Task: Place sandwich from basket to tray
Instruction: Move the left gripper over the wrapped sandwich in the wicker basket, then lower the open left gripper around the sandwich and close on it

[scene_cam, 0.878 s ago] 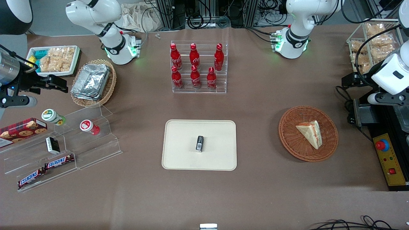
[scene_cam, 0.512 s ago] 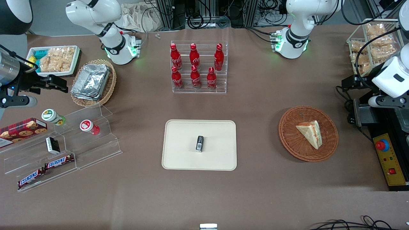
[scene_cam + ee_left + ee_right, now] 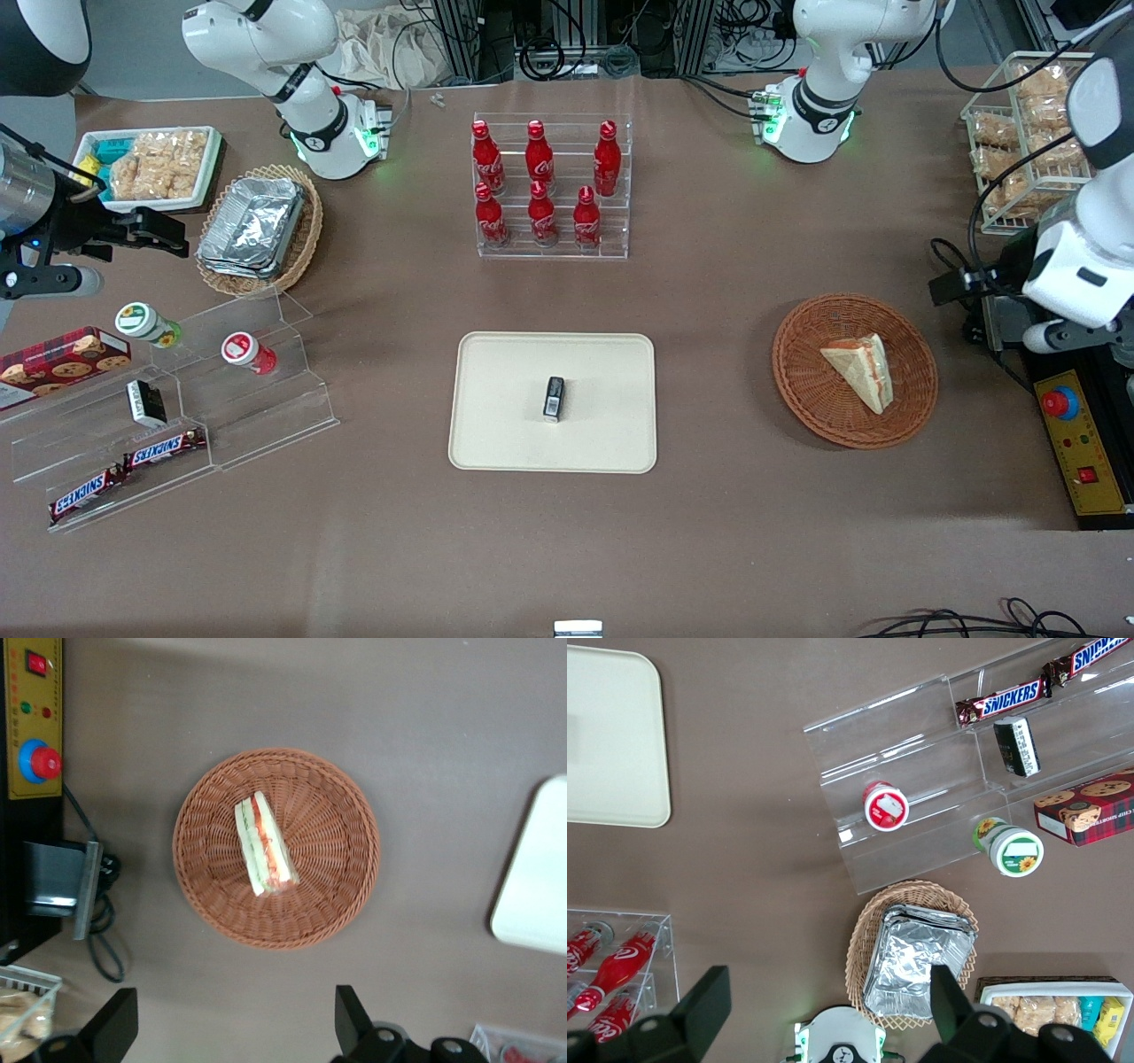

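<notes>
Since the earlier frame your arm has swung nearer the basket, yet the sandwich lies untouched in it, your end effector hovers above with fingers spread, and the tray awaits it.

Six red cola bottles stand in the clear rack, three to a row. One sandwich lies in one reddish-brown basket, and one cream tray carries a single small dark packet. On the clear stepped stand I count two Snickers bars, two lidded cups and one cookie box; one tan basket holds the foil trays.
</notes>
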Motion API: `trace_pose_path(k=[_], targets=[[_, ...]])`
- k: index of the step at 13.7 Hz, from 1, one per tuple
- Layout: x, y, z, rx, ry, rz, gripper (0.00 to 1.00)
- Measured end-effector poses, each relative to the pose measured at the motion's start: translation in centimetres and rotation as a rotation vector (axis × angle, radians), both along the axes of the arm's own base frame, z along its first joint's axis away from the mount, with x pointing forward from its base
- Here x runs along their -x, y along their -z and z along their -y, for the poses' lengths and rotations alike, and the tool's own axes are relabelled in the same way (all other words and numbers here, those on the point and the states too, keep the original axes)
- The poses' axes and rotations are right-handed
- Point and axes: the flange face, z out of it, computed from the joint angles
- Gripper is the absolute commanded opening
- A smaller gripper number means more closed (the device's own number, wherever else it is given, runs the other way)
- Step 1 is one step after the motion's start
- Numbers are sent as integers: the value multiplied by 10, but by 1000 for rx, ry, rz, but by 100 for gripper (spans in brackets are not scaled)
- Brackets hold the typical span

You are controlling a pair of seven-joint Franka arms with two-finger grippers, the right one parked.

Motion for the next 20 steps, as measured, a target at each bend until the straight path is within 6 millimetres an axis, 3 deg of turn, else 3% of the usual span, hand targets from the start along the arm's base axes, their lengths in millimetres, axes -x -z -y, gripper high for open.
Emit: trace_pose_path(k=[7,11,15,20], targets=[[5,126,-4,2,-208,47,100],[16,184,-4,10,-231,77,100],[24,225,-4,14,-275,79,100],[21,249,-4,14,-324,70,100]])
